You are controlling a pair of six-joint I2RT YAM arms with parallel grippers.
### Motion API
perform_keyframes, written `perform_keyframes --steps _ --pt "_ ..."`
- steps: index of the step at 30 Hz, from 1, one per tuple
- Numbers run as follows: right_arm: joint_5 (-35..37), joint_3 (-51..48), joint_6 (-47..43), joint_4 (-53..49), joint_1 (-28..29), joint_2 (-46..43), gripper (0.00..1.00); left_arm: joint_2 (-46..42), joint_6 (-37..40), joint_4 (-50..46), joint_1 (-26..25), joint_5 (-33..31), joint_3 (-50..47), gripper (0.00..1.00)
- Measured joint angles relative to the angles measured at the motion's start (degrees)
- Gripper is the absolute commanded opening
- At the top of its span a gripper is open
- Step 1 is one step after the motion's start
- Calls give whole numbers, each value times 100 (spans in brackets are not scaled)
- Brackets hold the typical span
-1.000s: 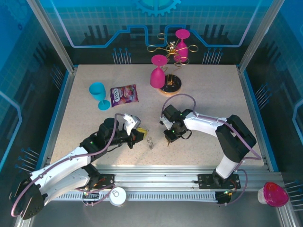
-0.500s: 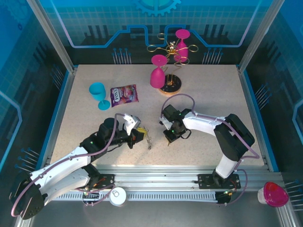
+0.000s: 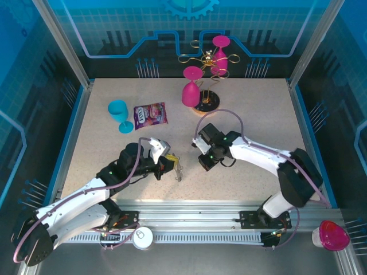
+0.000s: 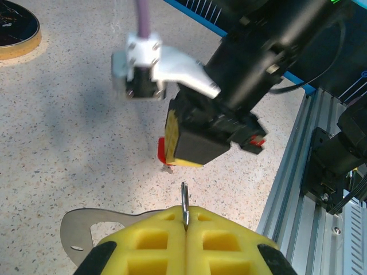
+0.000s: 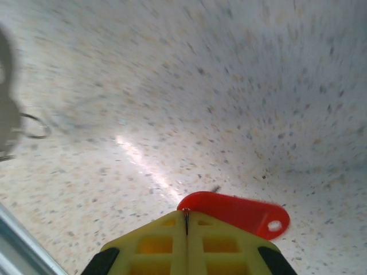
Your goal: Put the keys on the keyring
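The keyring (image 4: 80,224) is a flat grey metal loop, and my left gripper (image 4: 185,220) is shut on one of its thin wire rings (image 4: 184,204), which stands upright between the yellow pads. From above, this gripper (image 3: 172,164) holds the keyring (image 3: 179,171) well above the table. A small red-headed key (image 5: 241,209) is pinched in my shut right gripper (image 5: 186,215), slightly above the table. In the left wrist view the right gripper (image 4: 198,140) hovers just beyond the wire ring, with the key (image 4: 162,150) showing red at its tip. The keyring (image 5: 7,117) blurs at the right wrist view's left edge.
A gold wire rack (image 3: 206,60) with pink glasses (image 3: 192,87) stands on a round base at the back. A blue cup (image 3: 119,113) and a purple candy bag (image 3: 150,115) lie at the back left. The metal rail (image 3: 189,215) runs along the near edge.
My right gripper has shut on the red key and lifted it slightly off the table, and its elbow has swung to the right. The left gripper has kept hold of the keyring.
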Motion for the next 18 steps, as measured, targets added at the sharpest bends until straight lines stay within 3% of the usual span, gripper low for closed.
perform_keyframes --steps 6,10,14,18 --pt "-59 -103 -898 271 522 -925 0 -2 0 103 0 44 0 0" --pt "-518 -236 -1392 393 664 -1196 0 -2 0 157 0 114 -2 0" --pt "-654 -214 -1322 382 605 -1051 0 -2 0 162 0 111 -2 0" --pt "-485 -114 -732 221 197 -398 0 -35 0 153 0 107 -2 0"
